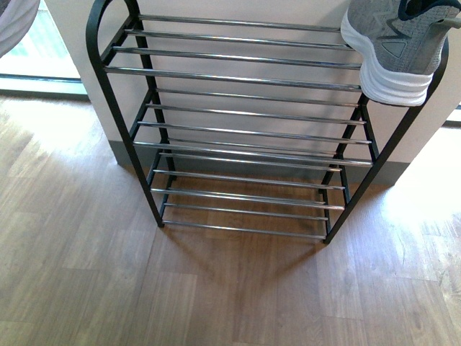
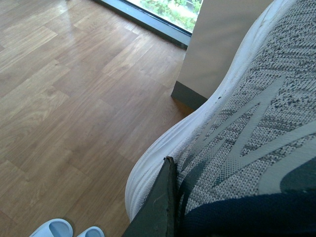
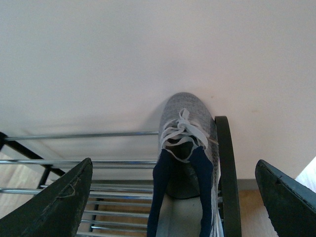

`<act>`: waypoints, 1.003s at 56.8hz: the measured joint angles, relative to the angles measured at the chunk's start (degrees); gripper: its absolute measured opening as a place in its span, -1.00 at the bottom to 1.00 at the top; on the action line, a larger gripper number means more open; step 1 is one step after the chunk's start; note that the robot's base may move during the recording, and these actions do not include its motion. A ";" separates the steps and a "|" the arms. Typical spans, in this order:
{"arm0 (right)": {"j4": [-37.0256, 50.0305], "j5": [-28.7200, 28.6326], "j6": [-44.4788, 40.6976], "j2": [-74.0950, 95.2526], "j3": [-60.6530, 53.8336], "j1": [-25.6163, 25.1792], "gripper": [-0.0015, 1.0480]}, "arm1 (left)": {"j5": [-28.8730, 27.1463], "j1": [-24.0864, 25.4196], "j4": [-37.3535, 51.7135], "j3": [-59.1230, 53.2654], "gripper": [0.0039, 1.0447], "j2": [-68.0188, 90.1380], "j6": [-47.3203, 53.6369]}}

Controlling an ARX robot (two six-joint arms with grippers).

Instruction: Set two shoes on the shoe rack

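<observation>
Two shoes are in play. The first shoe (image 1: 396,43) sits on the top tier of the shoe rack (image 1: 230,78), at about 2 o'clock in my front view. It is hard against the rack's rounded right end. Its white sole rests on the chrome bars and its heel hangs over the front bar toward me. From the right wrist camera I see its toe pointing at the pale wall (image 3: 148,49), laces tied and navy tongue up.

My right gripper (image 3: 173,163) hangs just behind that heel. Its jaws are spread wide, with the dark fingers (image 3: 59,202) well apart on either side of the shoe and touching nothing.

The second shoe (image 2: 247,128) fills the left wrist camera: grey knit, zigzag side mark, thick white sole. It is up in the air with the wood floor (image 2: 74,98) well below. My left gripper (image 2: 163,197) is clamped on it at the navy collar. Only one finger (image 2: 158,212) shows, pressed against the shoe's side.

On the floor beneath lie the toes of white slippers (image 2: 64,229). At 10 o'clock in the front view a blurred grey-white shape (image 1: 14,21) pokes into the corner; it is the second shoe, held in my left gripper. The rack's lower tiers, at 6 o'clock from the first shoe, show only bars.
</observation>
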 joint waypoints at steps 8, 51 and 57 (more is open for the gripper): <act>4.87 -6.97 0.33 -9.42 -8.76 -2.84 0.82 | 0.00 0.00 0.00 0.00 -0.98 0.00 0.00; 26.21 -21.27 2.82 -31.71 -40.30 -21.42 0.82 | 0.02 0.00 0.00 0.00 -0.98 0.00 0.00; 26.34 -21.38 3.06 -31.71 -40.30 -21.44 0.82 | 0.13 0.00 0.00 0.00 -0.98 0.00 0.00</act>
